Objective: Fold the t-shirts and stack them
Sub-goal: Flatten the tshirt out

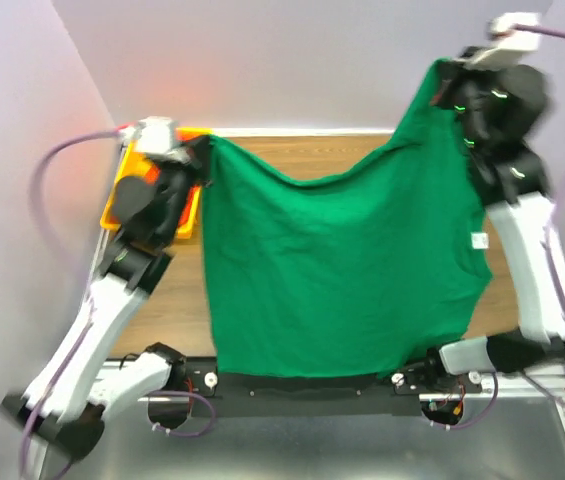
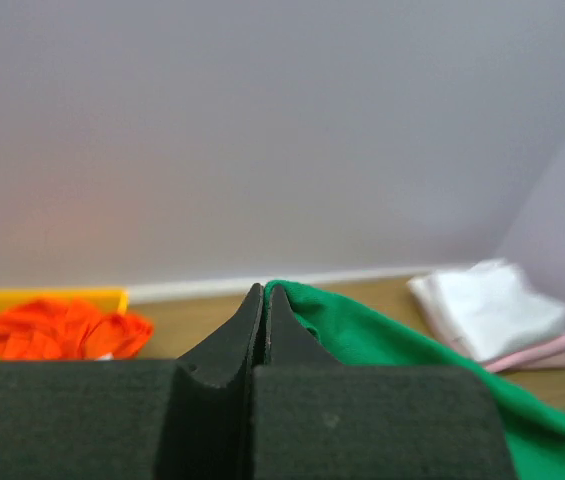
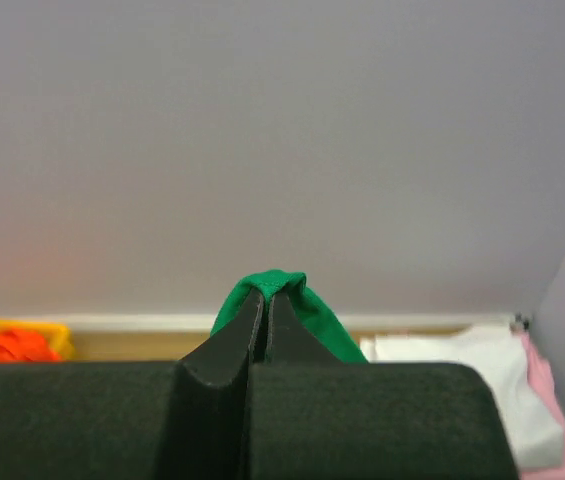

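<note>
The dark green t-shirt [image 1: 337, 270] hangs spread in the air between both arms, covering most of the table. My left gripper [image 1: 205, 150] is shut on its left corner, seen in the left wrist view [image 2: 265, 292]. My right gripper [image 1: 449, 85] is shut on its right corner, held higher, seen in the right wrist view [image 3: 267, 292]. The orange-red shirt [image 2: 62, 328] lies crumpled in the yellow tray [image 2: 22, 300]. The white shirt [image 2: 487, 305] lies folded on the pink shirt [image 2: 547, 350] at the far right.
The yellow tray [image 1: 122, 190] stands at the table's back left, partly behind my left arm. A wall runs close behind the wooden table [image 1: 312, 150]. The green cloth hides the folded stack in the top view.
</note>
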Available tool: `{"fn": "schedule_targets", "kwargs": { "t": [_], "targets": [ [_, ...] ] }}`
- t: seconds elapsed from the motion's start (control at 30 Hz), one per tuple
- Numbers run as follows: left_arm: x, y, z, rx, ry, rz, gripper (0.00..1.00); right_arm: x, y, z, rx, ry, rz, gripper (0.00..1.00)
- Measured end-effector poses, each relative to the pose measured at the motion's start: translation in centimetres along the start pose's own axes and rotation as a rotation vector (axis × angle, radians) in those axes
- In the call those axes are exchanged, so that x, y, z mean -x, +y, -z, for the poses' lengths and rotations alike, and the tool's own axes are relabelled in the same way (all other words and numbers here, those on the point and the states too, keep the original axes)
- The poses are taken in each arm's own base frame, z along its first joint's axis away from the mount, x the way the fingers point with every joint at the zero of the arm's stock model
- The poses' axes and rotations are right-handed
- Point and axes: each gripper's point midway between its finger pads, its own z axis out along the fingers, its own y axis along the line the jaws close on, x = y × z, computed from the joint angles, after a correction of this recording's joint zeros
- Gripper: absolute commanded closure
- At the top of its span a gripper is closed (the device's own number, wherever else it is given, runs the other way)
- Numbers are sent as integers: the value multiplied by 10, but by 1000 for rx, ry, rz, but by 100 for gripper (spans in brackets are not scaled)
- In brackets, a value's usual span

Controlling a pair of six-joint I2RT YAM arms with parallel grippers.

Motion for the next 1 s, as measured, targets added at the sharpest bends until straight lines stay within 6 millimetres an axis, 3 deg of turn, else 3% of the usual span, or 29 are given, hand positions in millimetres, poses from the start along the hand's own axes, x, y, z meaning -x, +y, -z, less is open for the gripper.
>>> {"fn": "schedule_targets", "kwargs": {
  "t": [0.1,0.13,0.17,0.2,0.23,0.3,0.37,0.47,0.6,0.7,0.83,1.0],
  "targets": [
    [-105,38,-53,115,208,-52,97,-110,-5,-62,-53,197,44,96],
    [-137,54,-67,156,277,-69,71,-136,-8,-75,-67,241,53,83],
    [-177,74,-81,198,362,-87,55,-187,-12,-99,-84,325,64,61],
    [-208,90,-89,233,432,-97,42,-230,-17,-116,-94,391,75,17],
    [-239,104,-97,257,502,-110,32,-255,-20,-123,-97,431,87,3],
    [-278,119,-105,277,588,-113,26,-344,-29,-131,-106,587,105,0],
    [-302,122,-108,271,644,-110,24,-391,-33,-125,-98,689,100,0],
    [-292,102,-112,223,621,-99,24,-411,-29,-110,-67,750,75,0],
    [-260,63,-107,128,541,-56,24,-386,-19,-82,-18,739,24,0],
    [-258,38,-89,65,526,-9,24,-364,-10,-53,20,720,-31,0],
    [-306,23,-54,29,641,41,24,-368,-1,-21,57,744,-102,0],
    [-375,20,-7,23,833,72,24,-433,-4,41,45,935,-165,0]
  ]
}}
